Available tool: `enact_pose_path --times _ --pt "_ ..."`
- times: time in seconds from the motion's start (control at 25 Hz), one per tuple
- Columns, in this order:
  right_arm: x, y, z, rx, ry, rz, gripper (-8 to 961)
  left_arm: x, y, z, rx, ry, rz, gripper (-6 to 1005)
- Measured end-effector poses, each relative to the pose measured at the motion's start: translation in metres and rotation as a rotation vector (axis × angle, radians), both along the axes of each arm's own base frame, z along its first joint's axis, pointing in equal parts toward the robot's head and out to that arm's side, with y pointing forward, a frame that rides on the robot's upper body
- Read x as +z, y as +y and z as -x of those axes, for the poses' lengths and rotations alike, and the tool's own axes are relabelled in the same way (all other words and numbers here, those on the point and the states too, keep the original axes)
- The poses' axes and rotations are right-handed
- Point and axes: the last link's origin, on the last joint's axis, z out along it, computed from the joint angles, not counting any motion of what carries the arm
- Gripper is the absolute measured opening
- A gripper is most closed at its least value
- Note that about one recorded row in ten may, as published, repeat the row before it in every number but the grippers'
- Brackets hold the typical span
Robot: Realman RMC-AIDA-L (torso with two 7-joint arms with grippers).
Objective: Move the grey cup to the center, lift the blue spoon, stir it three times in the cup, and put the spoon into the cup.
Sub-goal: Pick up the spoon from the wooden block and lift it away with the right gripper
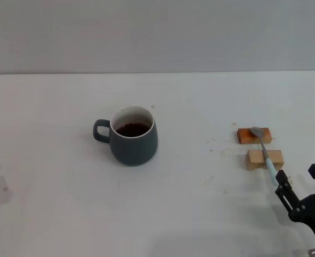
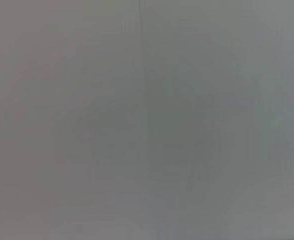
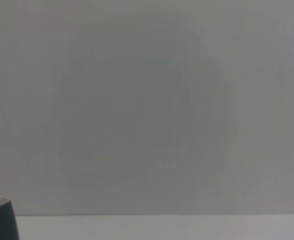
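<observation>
The grey cup stands on the white table left of the middle, handle pointing left, with dark liquid inside. Its edge also shows in the right wrist view. The blue spoon lies across two small wooden blocks at the right, silver bowl on the far block, pale blue handle pointing toward me. My right gripper is open, low at the table's front right, with its left finger just by the end of the spoon's handle. My left gripper is out of view; the left wrist view shows only a plain grey surface.
An orange-brown wooden block and a lighter wooden block support the spoon. A few small crumbs or stains dot the white table near the blocks. A grey wall rises behind the table.
</observation>
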Motion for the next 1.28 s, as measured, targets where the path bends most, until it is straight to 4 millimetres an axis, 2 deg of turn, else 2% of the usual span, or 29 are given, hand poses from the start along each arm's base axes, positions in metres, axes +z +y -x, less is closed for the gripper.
enact_pose_path --times 0.24,1.28 --pt "0.0 0.005 0.0 -0.013 0.052 0.012 719 -0.001 0.0 0.0 -0.002 0.0 0.004 -2" --pt "-0.012 0.021 -0.002 -0.05 0.058 0.106 718 0.001 0.001 0.001 -0.002 0.014 0.009 -2"
